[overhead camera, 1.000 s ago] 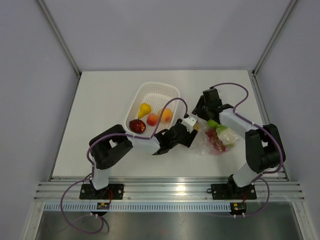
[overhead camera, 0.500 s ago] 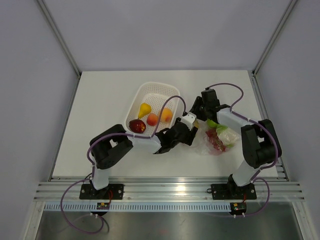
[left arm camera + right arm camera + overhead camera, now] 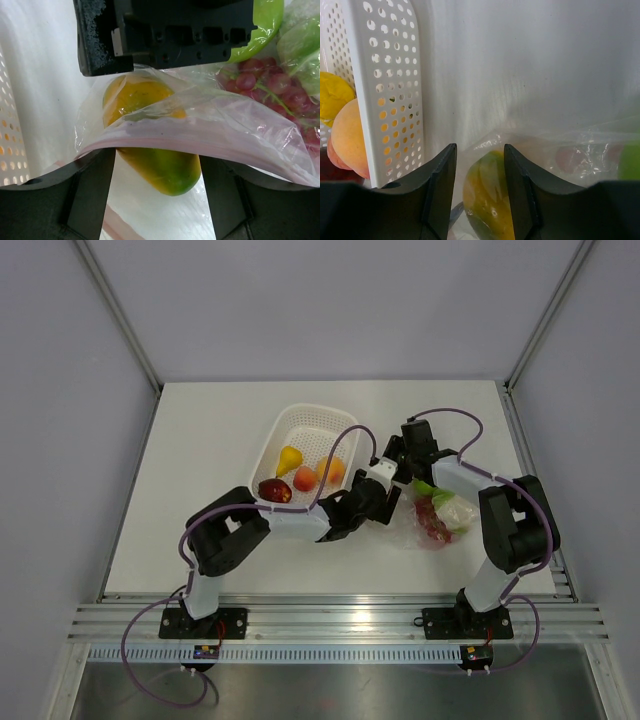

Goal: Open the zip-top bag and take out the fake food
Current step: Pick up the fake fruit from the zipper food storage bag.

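Toward the near-right part of the white desk (image 3: pixel 220 440), the zip-top bag (image 3: pixel 425 525) lies crumpled, its clear film creased and shiny and its pinkish zip strip (image 3: pixel 165 132) running slack across the open mouth. Some fake food (image 3: pixel 438 512) remains inside: a yellow-green mango (image 3: pixel 160 170) at the mouth, dark red grapes (image 3: pixel 255 80), a glossy green piece (image 3: pixel 262 25) and a pale leafy piece (image 3: pixel 455 510). The left hand (image 3: pixel 157 160) reaches into the mouth, the zip strip draped over its fingertips and the mango's near end filling the wide gap between them; I cannot tell whether it is gripped. Just beyond, the right hand (image 3: pixel 480 150) hangs over the bag's far edge, released, with the mango visible between its parted fingers. Farther back stands a white perforated basket (image 3: pixel 320 425) holding a red apple (image 3: pixel 274 490), a yellow pear (image 3: pixel 289 458) and two orange-pink fruits (image 3: pixel 318 474). Compared with a second ago, the right hand has shifted left toward the basket and the left hand has edged forward; bag and basket lie as before.
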`<state>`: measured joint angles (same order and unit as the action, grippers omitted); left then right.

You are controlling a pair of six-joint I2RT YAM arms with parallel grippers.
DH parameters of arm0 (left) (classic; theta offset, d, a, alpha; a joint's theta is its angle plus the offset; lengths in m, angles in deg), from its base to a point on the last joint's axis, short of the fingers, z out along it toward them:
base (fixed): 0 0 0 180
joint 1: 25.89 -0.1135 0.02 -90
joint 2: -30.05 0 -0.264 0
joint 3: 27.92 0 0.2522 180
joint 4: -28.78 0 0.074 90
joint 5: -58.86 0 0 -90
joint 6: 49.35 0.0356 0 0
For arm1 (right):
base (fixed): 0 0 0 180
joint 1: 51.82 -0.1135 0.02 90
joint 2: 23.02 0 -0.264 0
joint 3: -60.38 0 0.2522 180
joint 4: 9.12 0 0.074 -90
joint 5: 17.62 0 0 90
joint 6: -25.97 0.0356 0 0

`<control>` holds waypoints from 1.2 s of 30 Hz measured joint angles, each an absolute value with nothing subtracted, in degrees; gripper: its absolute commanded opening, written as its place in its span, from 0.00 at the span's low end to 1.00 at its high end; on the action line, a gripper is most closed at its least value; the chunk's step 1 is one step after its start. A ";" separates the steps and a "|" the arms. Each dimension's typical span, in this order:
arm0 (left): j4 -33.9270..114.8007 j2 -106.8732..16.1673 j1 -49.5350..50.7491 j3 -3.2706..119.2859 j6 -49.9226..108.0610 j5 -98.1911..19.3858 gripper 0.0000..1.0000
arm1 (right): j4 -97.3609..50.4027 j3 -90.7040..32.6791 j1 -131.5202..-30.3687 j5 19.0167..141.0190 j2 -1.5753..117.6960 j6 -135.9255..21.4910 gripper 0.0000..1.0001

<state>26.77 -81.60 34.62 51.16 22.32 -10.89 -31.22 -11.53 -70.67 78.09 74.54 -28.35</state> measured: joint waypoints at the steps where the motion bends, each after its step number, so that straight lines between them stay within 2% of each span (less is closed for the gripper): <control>1: 27.08 -82.02 34.66 51.68 22.26 -10.69 0.71 | -31.18 -11.53 -70.67 78.11 74.54 -28.37 0.50; 9: 31.71 -84.51 34.79 55.88 20.51 -9.38 0.73 | -30.06 -11.18 -70.67 78.11 74.54 -28.35 0.49; 12: 33.59 -85.60 34.79 57.43 19.83 -8.88 0.81 | -29.60 -10.89 -70.67 78.14 74.54 -28.33 0.50; 16: 35.80 -87.13 34.77 58.31 19.28 -8.79 0.80 | -29.54 -10.33 -70.67 78.97 74.54 -28.31 0.49; 28: 37.20 -87.42 34.47 57.89 18.87 -8.88 0.61 | -29.15 -9.91 -70.67 79.38 74.47 -28.13 0.48; 36: 40.96 -84.34 34.38 57.43 21.53 -11.11 0.58 | -29.32 -9.52 -70.67 78.60 74.08 -27.04 0.50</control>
<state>40.96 -84.34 34.38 57.43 21.53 -11.11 -29.32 -9.52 -70.67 78.60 74.08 -27.04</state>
